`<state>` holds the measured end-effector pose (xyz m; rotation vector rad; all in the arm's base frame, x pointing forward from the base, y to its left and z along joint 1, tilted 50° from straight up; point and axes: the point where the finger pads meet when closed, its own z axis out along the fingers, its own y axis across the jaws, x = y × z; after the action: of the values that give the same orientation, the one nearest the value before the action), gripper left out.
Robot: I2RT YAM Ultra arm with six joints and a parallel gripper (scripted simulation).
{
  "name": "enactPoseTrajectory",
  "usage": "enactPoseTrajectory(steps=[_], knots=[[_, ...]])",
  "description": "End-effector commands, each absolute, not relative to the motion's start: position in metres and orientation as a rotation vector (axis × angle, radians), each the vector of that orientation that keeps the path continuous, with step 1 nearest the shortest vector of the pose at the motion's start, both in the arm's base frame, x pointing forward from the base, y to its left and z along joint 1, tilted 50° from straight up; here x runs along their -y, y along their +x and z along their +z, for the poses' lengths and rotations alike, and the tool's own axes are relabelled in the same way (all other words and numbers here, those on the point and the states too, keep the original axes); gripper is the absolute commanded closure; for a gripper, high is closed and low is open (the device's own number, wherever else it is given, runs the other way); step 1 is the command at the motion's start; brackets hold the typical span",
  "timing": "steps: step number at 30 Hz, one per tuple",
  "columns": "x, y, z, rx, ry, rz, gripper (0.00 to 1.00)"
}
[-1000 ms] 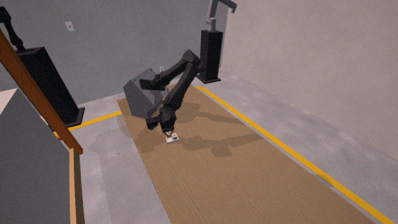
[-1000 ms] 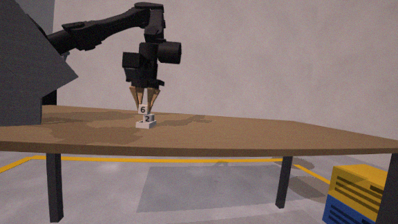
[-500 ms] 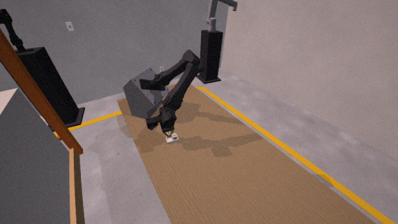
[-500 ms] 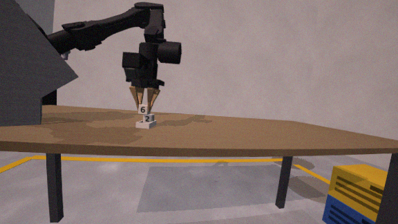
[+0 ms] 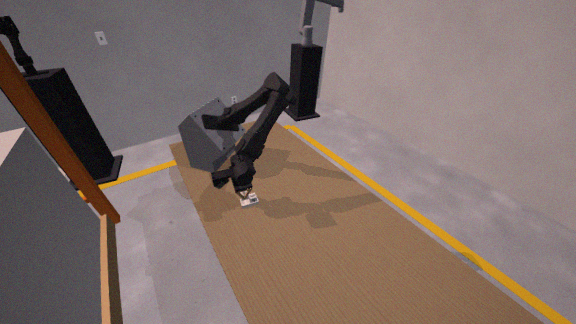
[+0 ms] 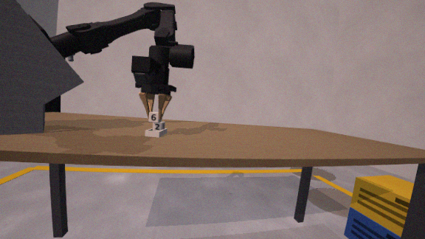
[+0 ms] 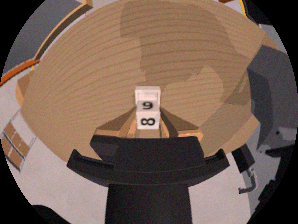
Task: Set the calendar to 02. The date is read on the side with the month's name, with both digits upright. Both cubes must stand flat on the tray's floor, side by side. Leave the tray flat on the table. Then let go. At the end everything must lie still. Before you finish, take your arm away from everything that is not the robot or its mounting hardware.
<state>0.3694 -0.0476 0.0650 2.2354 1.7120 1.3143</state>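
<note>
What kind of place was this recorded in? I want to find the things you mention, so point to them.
Probably a robotics lab or workshop: a black robot arm (image 5: 270,112) (image 6: 111,35) works at a wooden table (image 5: 320,260) (image 6: 258,141), yellow floor tape (image 5: 400,202) (image 6: 184,171) marks off the area, and another arm stands on a black pedestal (image 5: 306,75) behind.
</note>
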Motion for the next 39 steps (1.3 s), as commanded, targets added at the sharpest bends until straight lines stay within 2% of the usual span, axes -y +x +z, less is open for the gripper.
enactPoseTrajectory(steps=[1, 39], knots=[[0.052, 0.37, 0.067, -1.696, 2.234, 1.31, 0.74], [0.044, 0.383, 0.055, -1.696, 2.234, 1.31, 0.74]])
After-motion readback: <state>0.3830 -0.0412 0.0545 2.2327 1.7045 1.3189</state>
